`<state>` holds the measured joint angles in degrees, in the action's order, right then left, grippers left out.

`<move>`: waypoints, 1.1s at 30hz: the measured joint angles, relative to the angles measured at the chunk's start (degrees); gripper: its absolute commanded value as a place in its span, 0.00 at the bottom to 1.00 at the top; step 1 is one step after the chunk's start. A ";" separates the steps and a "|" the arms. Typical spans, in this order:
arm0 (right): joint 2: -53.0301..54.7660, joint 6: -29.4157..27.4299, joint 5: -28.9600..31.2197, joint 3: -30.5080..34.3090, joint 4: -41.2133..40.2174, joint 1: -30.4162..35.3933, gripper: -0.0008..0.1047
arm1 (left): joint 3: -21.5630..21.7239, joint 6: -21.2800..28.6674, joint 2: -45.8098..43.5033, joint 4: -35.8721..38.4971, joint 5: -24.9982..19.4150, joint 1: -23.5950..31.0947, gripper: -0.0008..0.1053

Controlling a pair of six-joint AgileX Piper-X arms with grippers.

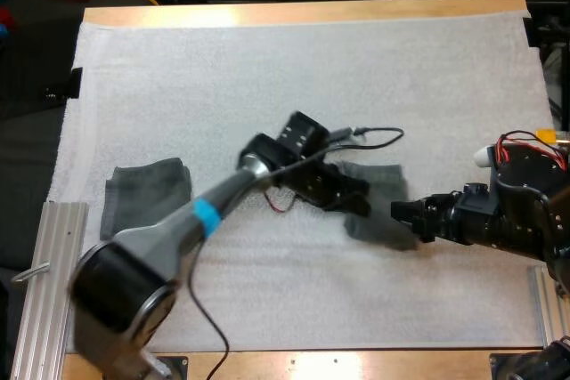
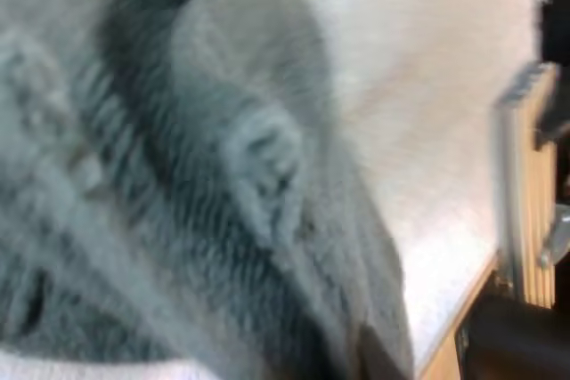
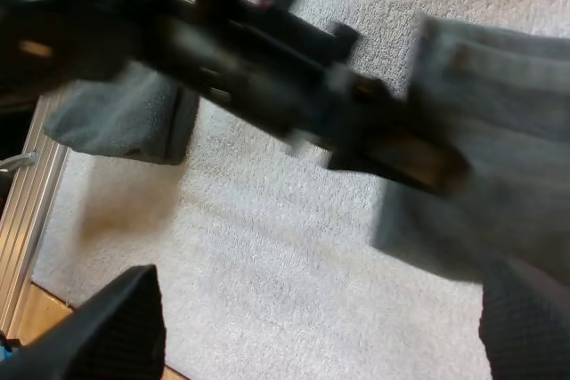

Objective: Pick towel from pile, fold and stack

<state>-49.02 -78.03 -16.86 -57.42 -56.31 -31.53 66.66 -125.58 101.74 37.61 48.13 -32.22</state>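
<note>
Your left gripper [image 1: 354, 194] blurs against the towel [image 1: 387, 179], holding it, while your right gripper [image 1: 403, 216] gapes empty beside it

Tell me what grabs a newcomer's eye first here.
The left pincer is holding up a rumpled dark grey-green towel at the middle of the white mat, the open right pincer at its right edge. A folded dark grey-green towel lies apart near the mat's left side.
</note>
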 measured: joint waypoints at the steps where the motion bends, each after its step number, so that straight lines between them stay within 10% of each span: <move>1: 0.00 0.00 0.00 0.00 0.00 0.00 0.68 | 0.00 1.54 -1.46 1.93 -0.03 0.99 0.01; 9: 0.00 0.00 0.00 0.00 0.00 0.00 0.68 | 0.00 18.05 -11.33 20.64 -1.53 10.03 0.01; 16: 0.00 0.00 0.00 0.00 0.00 0.00 0.68 | 0.00 29.65 -17.67 35.29 -14.54 19.69 0.01; 33: 0.00 0.00 0.00 0.00 0.00 0.00 0.68 | 0.00 38.73 -22.20 43.46 -37.05 36.96 0.01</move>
<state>-49.02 -78.03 -16.86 -57.42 -56.31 -31.53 66.66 -86.85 79.54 81.07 11.08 4.74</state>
